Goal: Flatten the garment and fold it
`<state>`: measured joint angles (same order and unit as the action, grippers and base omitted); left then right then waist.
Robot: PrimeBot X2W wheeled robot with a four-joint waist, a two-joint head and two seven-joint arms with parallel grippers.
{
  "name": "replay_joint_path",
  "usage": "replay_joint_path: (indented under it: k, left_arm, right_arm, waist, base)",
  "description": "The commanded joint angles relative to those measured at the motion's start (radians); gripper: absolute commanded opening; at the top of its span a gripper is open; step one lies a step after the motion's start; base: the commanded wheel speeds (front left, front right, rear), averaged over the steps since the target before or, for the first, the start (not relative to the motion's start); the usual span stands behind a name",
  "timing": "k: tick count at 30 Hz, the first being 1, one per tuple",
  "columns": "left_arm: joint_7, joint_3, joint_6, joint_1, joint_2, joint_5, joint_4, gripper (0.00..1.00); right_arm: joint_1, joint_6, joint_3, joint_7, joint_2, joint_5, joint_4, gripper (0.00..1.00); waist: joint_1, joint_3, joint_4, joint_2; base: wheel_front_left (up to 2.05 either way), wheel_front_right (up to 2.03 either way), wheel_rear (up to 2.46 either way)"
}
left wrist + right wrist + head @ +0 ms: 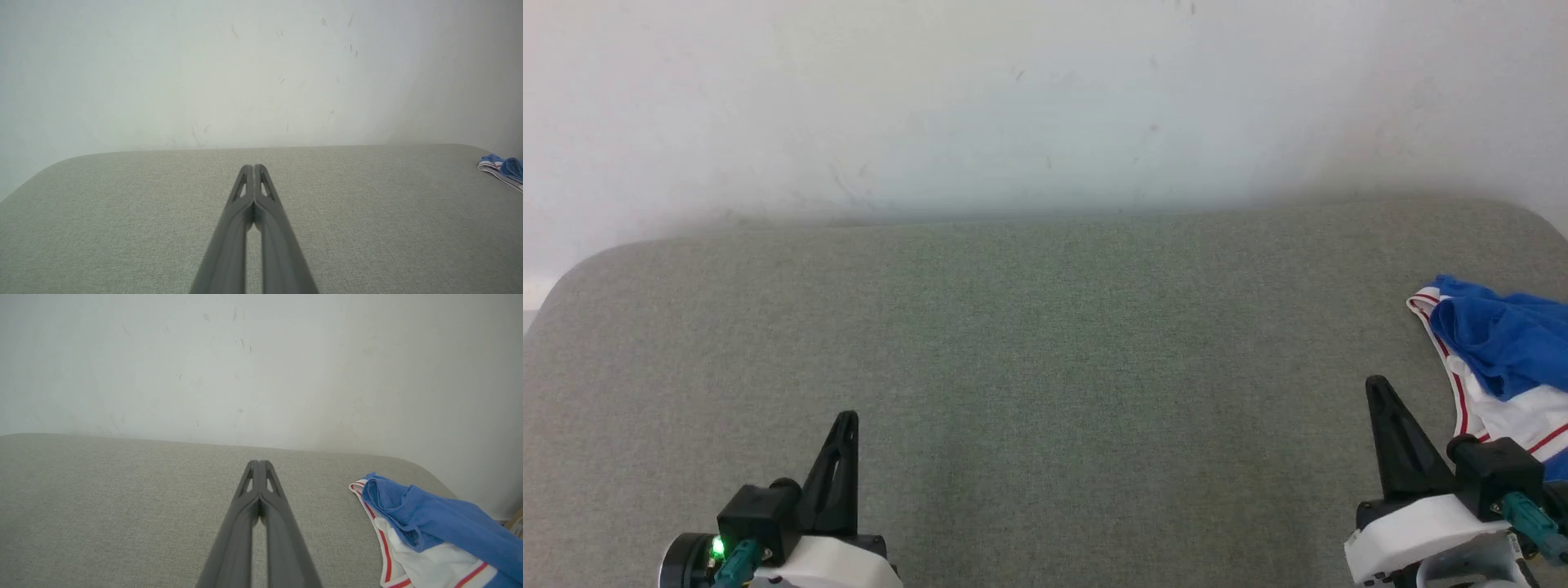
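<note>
The garment (1499, 347), a royal-blue jersey T-shirt with white parts, is seen lying bunched on the grey fabric-covered table (1045, 343). It is partly cut off by the edge of the head view, so its full extent cannot be told. The right gripper (1377, 385) is held just beside the garment without touching it, its two dark fingers pressed together on nothing. The left gripper (848, 418) is well apart from the garment, likewise pressed together and empty.

The step in hand is judged to be the first reach for the garment; nothing has yet been flattened. The right fingers would have to be spread before any hold is taken. The red-striped trim (1444, 347), on the garment's side nearest that gripper, is judged the best place to pinch, since a single layer there can be lifted cleanly. The blue heap above it is likely to be caught in several layers.

A wide bare stretch of table lies between the garment and the left gripper, and the cloth could be drawn out and spread there. Beyond the garment a rounded table corner and the white wall (1013, 106) stand near, so pulls are better directed away from them.
</note>
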<state>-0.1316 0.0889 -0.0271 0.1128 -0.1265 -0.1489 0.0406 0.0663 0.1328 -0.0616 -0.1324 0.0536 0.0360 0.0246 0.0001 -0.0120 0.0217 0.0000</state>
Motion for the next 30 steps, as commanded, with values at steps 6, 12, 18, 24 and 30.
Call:
replay_joint_path:
  k: [6, 12, 18, 24, 30]
  left_arm:
    - [0.015, -0.015, 0.007, -0.027, 0.013, 0.025, -0.008, 0.00]
    - [0.027, -0.022, 0.009, -0.036, 0.019, 0.038, -0.012, 0.00]
    - [0.039, -0.030, 0.011, -0.045, 0.026, 0.051, -0.015, 0.00]
    - [0.052, -0.038, 0.013, -0.054, 0.033, 0.064, -0.019, 0.00]
    - [0.064, -0.046, 0.015, -0.063, 0.039, 0.077, -0.022, 0.00]
  right_arm:
    - [-0.017, -0.001, 0.008, 0.015, -0.002, -0.011, -0.006, 0.00]
    - [-0.022, -0.001, 0.014, 0.028, -0.002, -0.014, -0.008, 0.00]
    - [-0.027, -0.001, 0.019, 0.040, -0.002, -0.016, -0.010, 0.00]
    - [-0.032, -0.001, 0.025, 0.052, -0.002, -0.019, -0.012, 0.00]
    - [-0.038, -0.002, 0.030, 0.065, -0.002, -0.022, -0.014, 0.00]
  waist:
    - [-0.0001, 0.001, -0.002, 0.0000]
    - [-0.0001, 0.002, -0.004, 0.0000]
    - [-0.0001, 0.003, -0.006, 0.0000]
    - [-0.0001, 0.005, -0.008, 0.0000]
    - [-0.0001, 0.006, -0.010, 0.0000]
  base:
    - [0.00, 0.00, 0.00]
    - [0.00, 0.00, 0.00]
    - [0.00, 0.00, 0.00]
    - [0.00, 0.00, 0.00]
    - [0.00, 0.00, 0.00]
